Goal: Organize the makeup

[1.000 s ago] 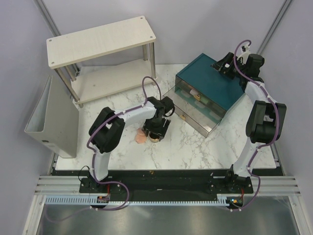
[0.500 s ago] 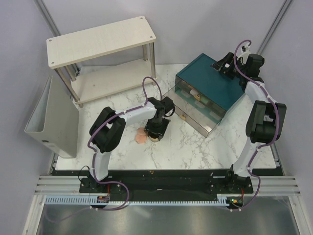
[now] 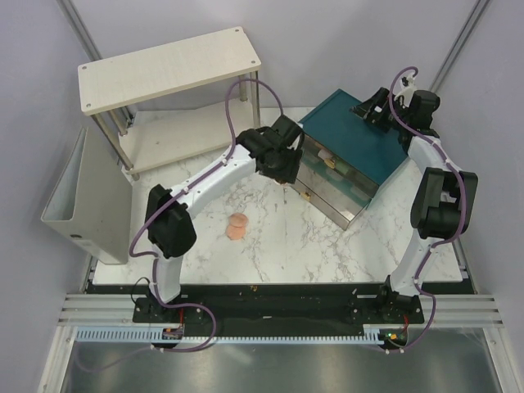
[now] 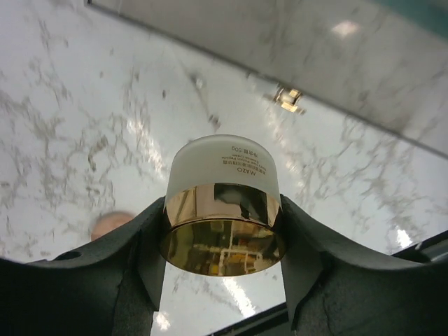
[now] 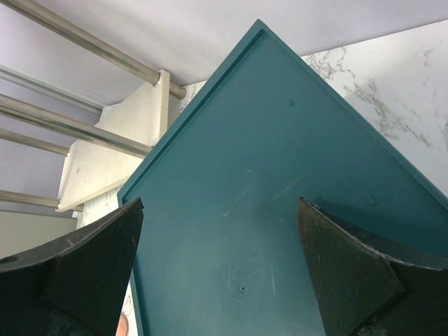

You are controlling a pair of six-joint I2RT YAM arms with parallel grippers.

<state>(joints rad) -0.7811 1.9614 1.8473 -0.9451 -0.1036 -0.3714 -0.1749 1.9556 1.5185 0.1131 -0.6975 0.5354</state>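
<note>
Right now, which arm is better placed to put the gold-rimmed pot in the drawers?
Left: the left hand grips the gold-rimmed pot near the open drawers; the right hand hangs open over the teal box.

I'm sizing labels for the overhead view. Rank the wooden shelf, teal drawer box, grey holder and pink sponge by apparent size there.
1. wooden shelf, though its top sits nearer the camera.
2. teal drawer box and grey holder: too alike to rank.
3. pink sponge, clearly smallest.
</note>
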